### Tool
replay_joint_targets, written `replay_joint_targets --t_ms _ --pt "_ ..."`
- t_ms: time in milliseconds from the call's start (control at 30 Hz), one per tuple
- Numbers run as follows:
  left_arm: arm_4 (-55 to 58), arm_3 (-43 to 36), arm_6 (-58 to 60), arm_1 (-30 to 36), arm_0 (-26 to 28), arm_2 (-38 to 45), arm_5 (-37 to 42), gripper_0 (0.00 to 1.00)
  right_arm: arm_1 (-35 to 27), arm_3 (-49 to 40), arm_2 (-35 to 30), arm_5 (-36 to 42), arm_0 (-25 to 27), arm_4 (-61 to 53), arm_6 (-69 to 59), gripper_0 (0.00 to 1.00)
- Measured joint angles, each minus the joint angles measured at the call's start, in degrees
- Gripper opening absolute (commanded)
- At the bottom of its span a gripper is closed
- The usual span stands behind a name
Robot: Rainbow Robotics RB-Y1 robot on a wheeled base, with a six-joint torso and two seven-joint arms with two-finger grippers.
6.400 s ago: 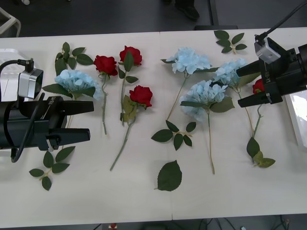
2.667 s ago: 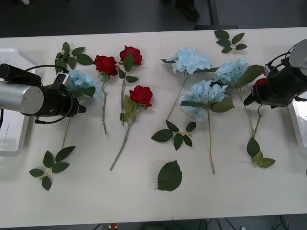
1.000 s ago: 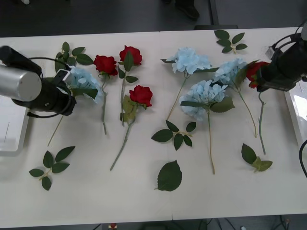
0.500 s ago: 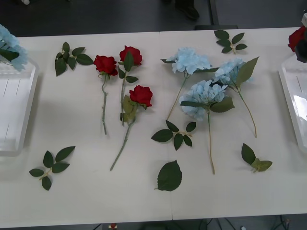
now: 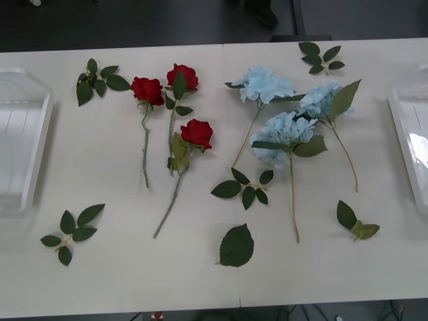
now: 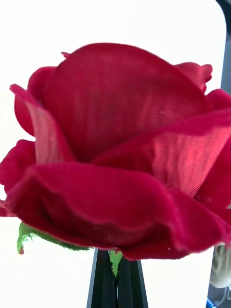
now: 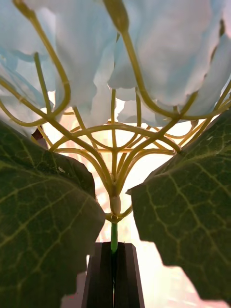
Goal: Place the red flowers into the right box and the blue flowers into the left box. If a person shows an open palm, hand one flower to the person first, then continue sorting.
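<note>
While 3 deep red fabric roses (image 5: 196, 132) and 3 pale blue hydrangea heads (image 5: 284, 132) lie mid-table between the shallow translucent left tray (image 5: 32, 147) and white right tray (image 5: 405, 134), the right gripper (image 6: 117, 281) pinches a red rose (image 6: 120, 154), the left gripper (image 7: 113, 276) a blue hydrangea stem (image 7: 114, 238).

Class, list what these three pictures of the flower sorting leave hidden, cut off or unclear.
1. Right wrist view: the red rose hides its own stem and what lies beyond it; the right gripper is shut on that rose.
2. Left wrist view: the blue hydrangea and its leaves mask what lies below; the left gripper is shut on its stem.
3. Front view: the left box and right box are cut by the edges.
</note>
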Motion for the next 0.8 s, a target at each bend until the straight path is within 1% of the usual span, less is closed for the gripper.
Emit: replay_joint_targets --t_ms 200,233,267,300,333,367,400,433,467,500,567,600,667,767,800 --pt "-2.1 3.4 0.1 -1.0 0.0 -2.3 -5.2 0.01 0.1 -1.3 0.0 -3.4 5.0 3.2 -8.0 0.0" --pt "-2.1 3.7 0.1 -1.1 0.0 -2.5 -5.6 0.28 0.1 -1.6 0.0 -3.9 5.9 3.7 -9.0 0.0" --pt "-2.2 3.8 0.1 -1.2 0.0 -2.7 -5.9 0.46 0.1 -2.0 0.0 -4.4 6.7 4.2 -9.6 0.0" --pt "-2.3 3.9 0.1 -1.2 0.0 -2.9 -6.1 0.73 0.2 -2.2 0.0 -4.7 7.4 4.5 -9.7 0.0" --pt "-2.3 3.9 0.1 -1.2 0.0 -3.2 -6.4 0.85 0.2 -2.4 0.0 -4.9 7.9 4.8 -9.7 0.05" --pt "-2.4 3.9 0.1 -1.2 0.0 -3.4 -6.6 0.89 0.2 -2.6 0.0 -4.9 8.3 4.9 -9.7 0.12" --pt "-2.4 3.9 0.1 -1.2 0.0 -3.6 -6.8 0.98 0.2 -2.6 0.0 -4.9 8.4 4.9 -9.7 0.29" --pt "-2.4 3.9 0.1 -1.2 0.0 -3.8 -6.9 1.0 0.2 -2.6 0.0 -4.9 8.5 4.9 -9.7 0.43" --pt "-2.4 3.9 0.1 -1.2 0.0 -3.9 -7.0 1.0 0.2 -2.6 0.0 -4.9 8.5 4.9 -9.8 0.48" --pt "-2.4 3.9 0.1 -1.2 0.0 -3.9 -7.1 1.0 0.2 -2.6 -0.1 -4.9 8.5 5.0 -9.8 0.6" --pt "-2.4 3.9 0.1 -1.2 0.0 -3.9 -7.2 1.0 0.2 -2.6 -0.7 -4.6 8.5 5.0 -9.7 0.69" --pt "-2.4 3.9 0.1 -1.2 0.0 -3.9 -7.2 1.0 0.2 -2.7 -1.2 -4.3 8.5 5.0 -9.7 0.71" --pt "-2.4 3.9 0.1 -1.2 0.0 -3.9 -7.4 1.0 0.2 -3.1 -3.2 -2.8 8.5 5.0 -9.7 0.82" --pt "-1.9 3.9 0.1 -1.2 0.0 -3.9 -7.5 1.0 0.1 -5.0 -7.6 2.0 8.5 4.2 -7.6 0.94" --pt "-1.4 3.9 0.1 -1.2 0.0 -3.9 -7.5 1.0 0.1 -6.2 -9.3 4.1 8.5 3.2 -5.6 0.96"
